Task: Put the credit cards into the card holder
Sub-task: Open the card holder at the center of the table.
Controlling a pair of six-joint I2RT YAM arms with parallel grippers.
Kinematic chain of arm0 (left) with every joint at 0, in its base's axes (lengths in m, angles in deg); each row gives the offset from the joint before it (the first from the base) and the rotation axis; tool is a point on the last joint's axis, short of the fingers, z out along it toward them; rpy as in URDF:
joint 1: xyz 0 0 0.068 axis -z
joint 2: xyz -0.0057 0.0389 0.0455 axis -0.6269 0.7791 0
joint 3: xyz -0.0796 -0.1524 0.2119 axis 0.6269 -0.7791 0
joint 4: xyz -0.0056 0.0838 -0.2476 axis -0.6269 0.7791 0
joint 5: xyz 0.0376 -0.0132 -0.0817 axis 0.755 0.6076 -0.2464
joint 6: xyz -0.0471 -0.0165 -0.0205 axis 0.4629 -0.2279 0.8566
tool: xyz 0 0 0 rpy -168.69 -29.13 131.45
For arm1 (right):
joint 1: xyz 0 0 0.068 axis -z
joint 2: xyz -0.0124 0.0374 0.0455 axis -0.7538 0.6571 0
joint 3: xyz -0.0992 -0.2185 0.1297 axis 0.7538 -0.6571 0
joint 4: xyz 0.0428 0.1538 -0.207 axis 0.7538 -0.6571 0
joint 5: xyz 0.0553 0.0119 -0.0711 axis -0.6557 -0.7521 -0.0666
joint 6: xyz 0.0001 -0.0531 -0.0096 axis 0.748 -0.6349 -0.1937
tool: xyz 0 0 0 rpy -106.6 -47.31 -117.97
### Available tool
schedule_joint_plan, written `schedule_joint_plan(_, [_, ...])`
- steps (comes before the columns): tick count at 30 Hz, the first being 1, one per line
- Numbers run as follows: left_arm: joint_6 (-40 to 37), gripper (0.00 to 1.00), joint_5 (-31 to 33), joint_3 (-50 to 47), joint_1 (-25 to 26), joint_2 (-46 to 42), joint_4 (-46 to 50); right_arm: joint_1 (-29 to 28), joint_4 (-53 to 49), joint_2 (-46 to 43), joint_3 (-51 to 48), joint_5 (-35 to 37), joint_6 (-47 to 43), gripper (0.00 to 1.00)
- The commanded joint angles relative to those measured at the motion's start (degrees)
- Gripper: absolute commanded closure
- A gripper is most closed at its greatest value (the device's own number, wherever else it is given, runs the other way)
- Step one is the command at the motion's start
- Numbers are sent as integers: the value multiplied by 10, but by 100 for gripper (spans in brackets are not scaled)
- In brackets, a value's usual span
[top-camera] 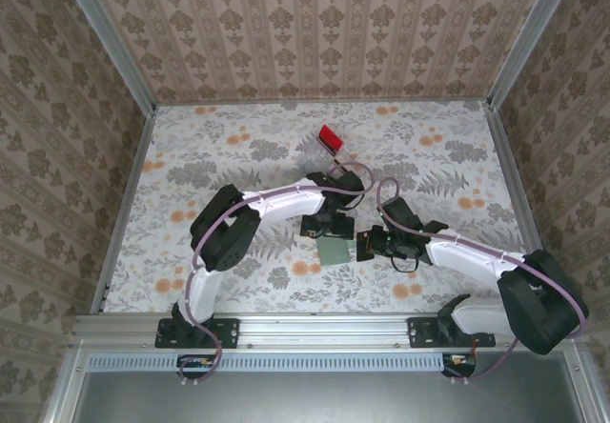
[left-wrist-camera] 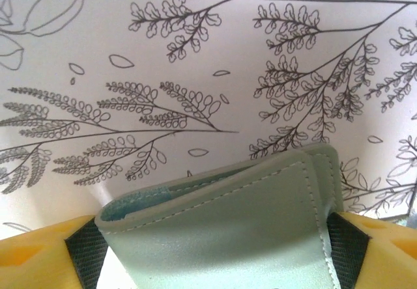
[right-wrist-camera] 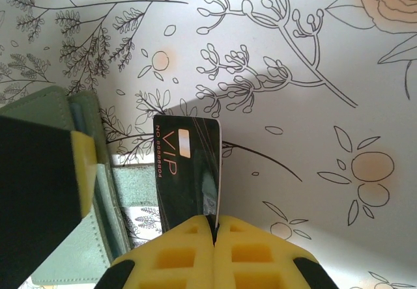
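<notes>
Left gripper [left-wrist-camera: 212, 255] clamps card holder [left-wrist-camera: 221, 214] (right gripper [right-wrist-camera: 214, 237]: 1 card [right-wrist-camera: 187, 172]).

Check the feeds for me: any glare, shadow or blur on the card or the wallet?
Top view: evenly lit and sharp, wallet small in frame. Left wrist: wallet very close and slightly soft, cloth behind it bright. Right wrist: card crisp, VIP print readable, faint sheen down its right side, grey shadow on the cloth behind it.
</notes>
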Motion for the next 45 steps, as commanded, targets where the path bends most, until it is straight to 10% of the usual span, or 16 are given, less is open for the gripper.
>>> schedule_joint_plan(1, [7, 12, 14, -24, -3, -47, 22, -1, -72, 21, -11, 35, 8, 98])
schedule_joint_plan(36, [22, 20, -3, -181, -20, -207, -91, -1, -71, 28, 0, 36, 23, 98])
schedule_joint_plan(42, [24, 29, -10, -192, -24, -210, -104, -1, -69, 29, 2, 33, 24, 98])
schedule_joint_plan(45, [21, 54, -10, -193, -26, -212, -108, -1, -67, 29, 3, 30, 25, 98])
